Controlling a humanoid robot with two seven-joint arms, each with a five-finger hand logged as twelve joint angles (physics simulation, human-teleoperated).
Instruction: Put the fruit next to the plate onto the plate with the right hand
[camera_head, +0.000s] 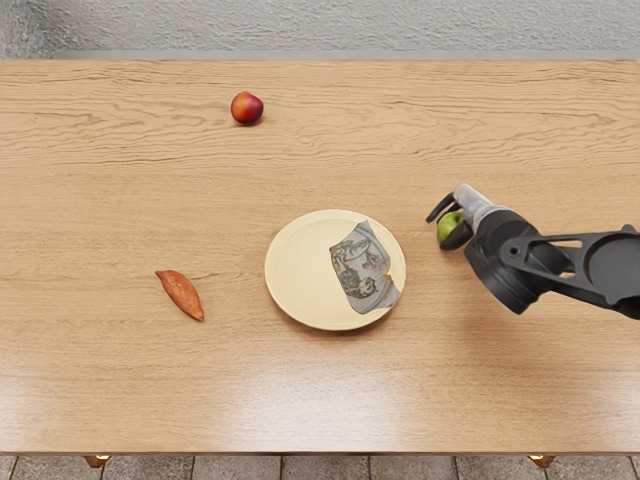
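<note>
**Right hand on the green fruit, right of the plate**

On my feed the right hand (462, 218) reaches in from the right edge. Its dark fingers (440, 208) are curled round the green fruit (448, 226), right of centre and just beside the plate (300, 265). I cannot tell whether the fruit is off the table (150, 400). A patterned patch (362, 268) covers the plate's right half. A red fruit (247, 107) sits upper left, an orange vegetable (180, 294) at left.

matt wood-grain table (120, 380), smooth cream plate (300, 270)
</note>
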